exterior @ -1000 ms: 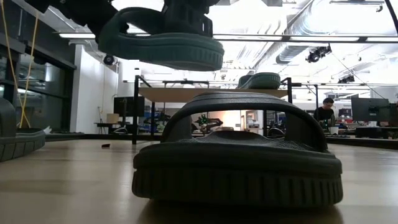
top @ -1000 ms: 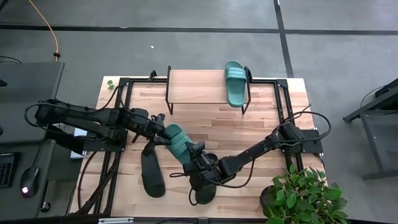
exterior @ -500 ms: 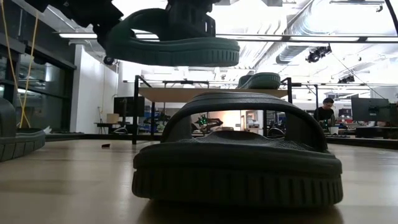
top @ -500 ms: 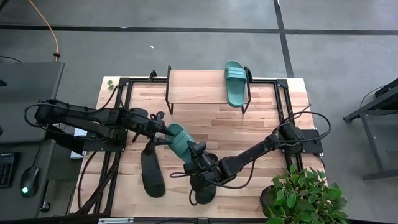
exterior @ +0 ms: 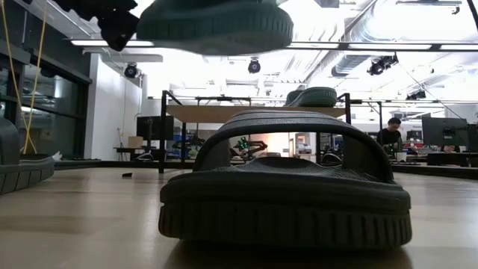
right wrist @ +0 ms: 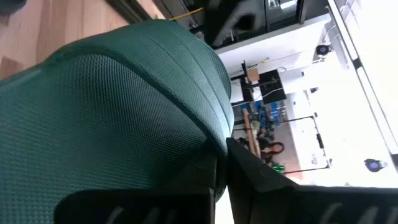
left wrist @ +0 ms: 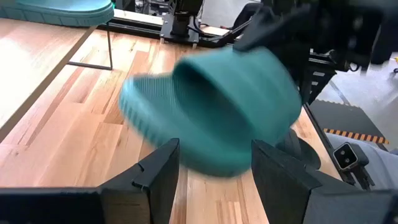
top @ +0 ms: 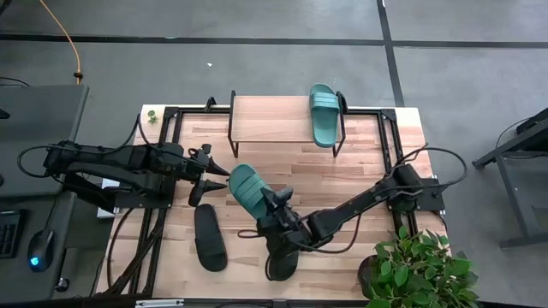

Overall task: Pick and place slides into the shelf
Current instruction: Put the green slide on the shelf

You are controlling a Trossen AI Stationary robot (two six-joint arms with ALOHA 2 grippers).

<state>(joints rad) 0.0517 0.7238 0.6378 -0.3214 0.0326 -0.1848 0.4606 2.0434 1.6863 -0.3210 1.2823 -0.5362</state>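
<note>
A teal slide (top: 247, 188) hangs in the air over the middle of the table, carried by my right gripper (top: 272, 205) at the end nearer the table's near edge. In the low view its sole (exterior: 213, 26) shows from below. My left gripper (top: 210, 178) is open just to its left, with its fingers (left wrist: 155, 177) apart and short of the slide (left wrist: 211, 112). A second teal slide (top: 324, 114) lies flat on the shelf (top: 274, 120), at its right end. Two black slides (top: 210, 237) (top: 281, 257) lie sole-down on the table. My right gripper is shut on the teal slide's rim (right wrist: 208, 146) at the end nearest the table's near edge, pinched between the two fingers (right wrist: 249, 174). The fingers come slanting from the near right side. The slide is lifted clear of the table, roughly level, strap side up.
A potted plant (top: 415, 265) stands at the table's near right corner. Black frame rails (top: 390, 145) run along the tabletop beside the shelf. The nearer black slide (exterior: 284, 187) fills the low view. A person (exterior: 390, 133) sits in the room far behind.
My left gripper has let go of the teal slide's far-left end and drawn back toward the table's left edge. The right gripper has kept the slide and carried it up and a little toward the far edge; the slide now sits more level.
</note>
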